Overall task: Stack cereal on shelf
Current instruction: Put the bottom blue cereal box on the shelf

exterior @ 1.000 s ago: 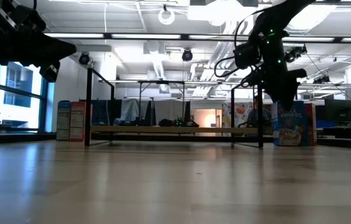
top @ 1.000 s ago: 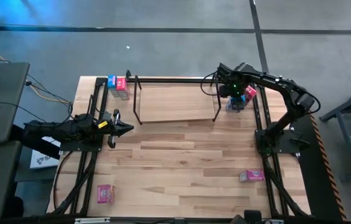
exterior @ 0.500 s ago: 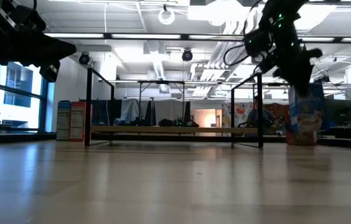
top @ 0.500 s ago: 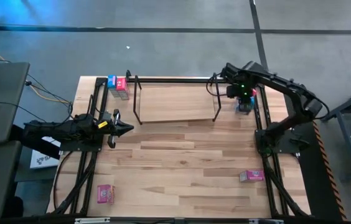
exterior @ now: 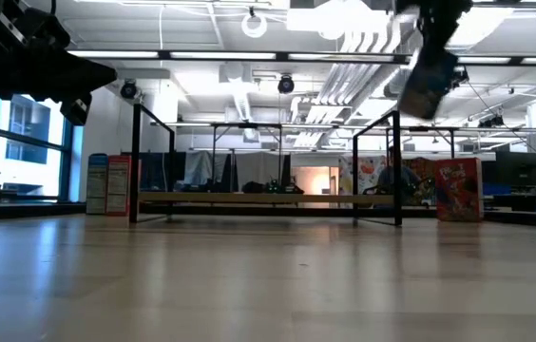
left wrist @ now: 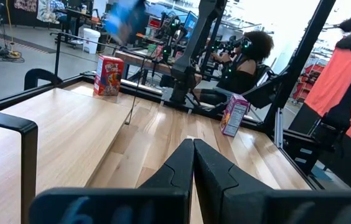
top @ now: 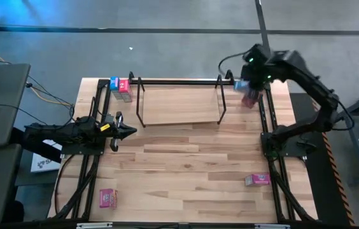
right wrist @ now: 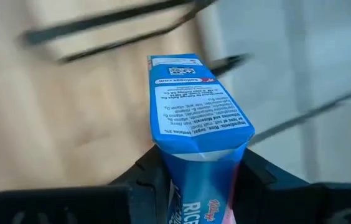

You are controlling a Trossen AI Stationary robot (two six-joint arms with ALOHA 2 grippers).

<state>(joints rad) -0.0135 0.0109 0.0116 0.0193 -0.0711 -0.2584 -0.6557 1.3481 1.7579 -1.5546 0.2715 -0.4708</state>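
Note:
My right gripper is up over the table's far right corner, shut on a blue cereal box, which the low view shows tilted in the air. Below it a red box stands on its bottom end on the table, beside the shelf's right end. The shelf, a black wire frame with a light board, stands along the far edge. A blue and a pink box stand at its left end. My left gripper hovers shut by the left edge. My right gripper pinches the blue box between its two fingers, one on each of two opposite faces, near the box's end nearest the wrist. A narrow printed side faces the wrist camera and the box reaches away along the fingers. It is lifted clear of the table and tilted.
Two more pink boxes stand on the table, one near the near left corner and one by the right rail. Black rails run along both sides. A person sits beyond the table in the left wrist view.
My right gripper has risen from low over the table beside the red box, carrying the blue box with it. The blue box stood on the table next to the red one and now hangs tilted well above the shelf's right post. The red box stayed where it was.

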